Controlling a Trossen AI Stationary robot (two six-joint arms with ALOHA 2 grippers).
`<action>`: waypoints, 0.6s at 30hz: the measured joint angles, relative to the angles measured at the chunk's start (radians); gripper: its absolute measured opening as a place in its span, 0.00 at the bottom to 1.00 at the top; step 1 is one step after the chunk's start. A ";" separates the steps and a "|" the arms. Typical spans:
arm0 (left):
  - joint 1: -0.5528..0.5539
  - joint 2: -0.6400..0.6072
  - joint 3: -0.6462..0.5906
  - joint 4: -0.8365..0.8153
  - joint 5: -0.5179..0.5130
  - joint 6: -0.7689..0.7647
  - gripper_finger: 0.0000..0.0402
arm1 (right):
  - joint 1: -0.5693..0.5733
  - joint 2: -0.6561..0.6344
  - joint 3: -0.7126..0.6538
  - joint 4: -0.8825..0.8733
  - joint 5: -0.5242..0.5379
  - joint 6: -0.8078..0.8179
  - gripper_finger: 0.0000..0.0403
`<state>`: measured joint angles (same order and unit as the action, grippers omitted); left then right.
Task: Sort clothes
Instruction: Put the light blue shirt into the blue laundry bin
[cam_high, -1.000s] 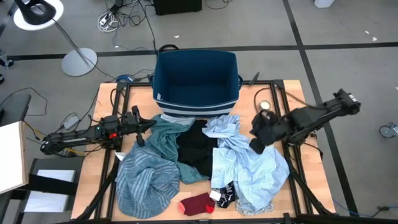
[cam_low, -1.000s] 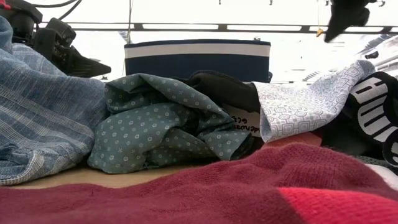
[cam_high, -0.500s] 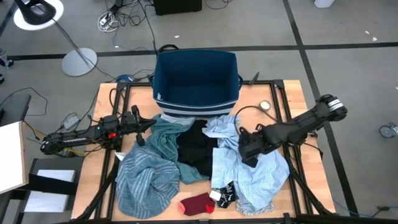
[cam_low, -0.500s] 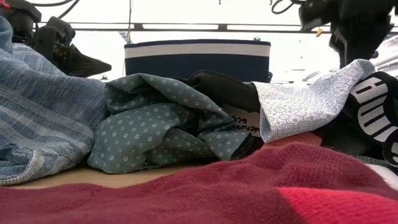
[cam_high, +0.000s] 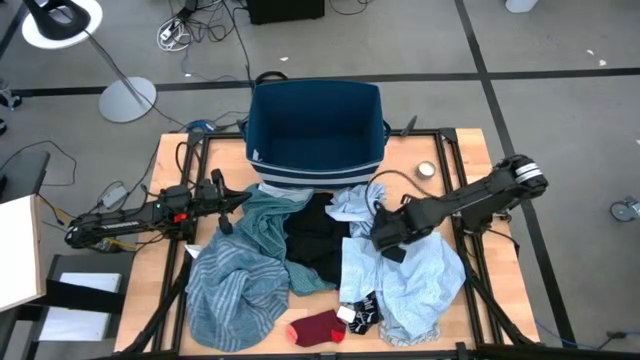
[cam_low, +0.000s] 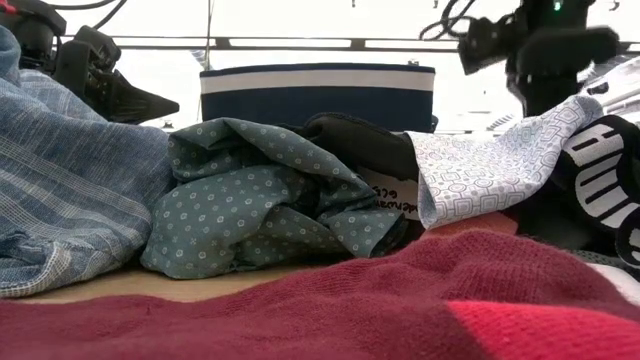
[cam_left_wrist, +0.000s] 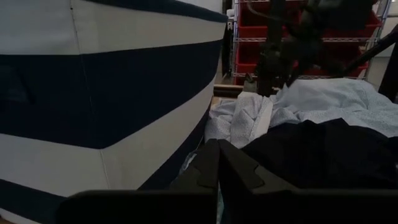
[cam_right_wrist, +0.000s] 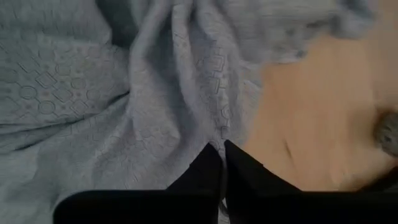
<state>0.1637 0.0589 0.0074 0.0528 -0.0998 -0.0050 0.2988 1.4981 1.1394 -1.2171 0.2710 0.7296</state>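
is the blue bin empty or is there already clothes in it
Empty. The high view looks straight into the bin and shows only its bare blue floor; the clothes lie heaped on the table in front of it.

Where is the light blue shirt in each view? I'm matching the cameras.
High: light blue shirt right of centre, under the right gripper.
Low: right, pale patterned fold.
Left wrist: far right.
Right wrist: fills the left.
Shared landmark: the bin.

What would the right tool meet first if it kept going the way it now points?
Most likely the light blue patterned shirt: the right tool, fingers shut, points down into its folds, with bare table beside. Whether it already touches is unclear.
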 joint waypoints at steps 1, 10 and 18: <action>0.000 0.000 0.000 0.000 0.000 0.000 0.03 | -0.003 -0.028 0.013 -0.020 0.007 0.019 0.01; 0.000 0.000 0.000 0.001 0.000 0.000 0.03 | 0.020 -0.224 0.295 -0.104 0.264 0.054 0.01; 0.000 0.000 0.000 0.002 0.000 0.000 0.03 | -0.052 -0.182 0.597 0.161 0.450 -0.393 0.00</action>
<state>0.1637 0.0589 0.0078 0.0544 -0.1000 -0.0051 0.2468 1.3157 1.7361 -1.0563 0.7213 0.3366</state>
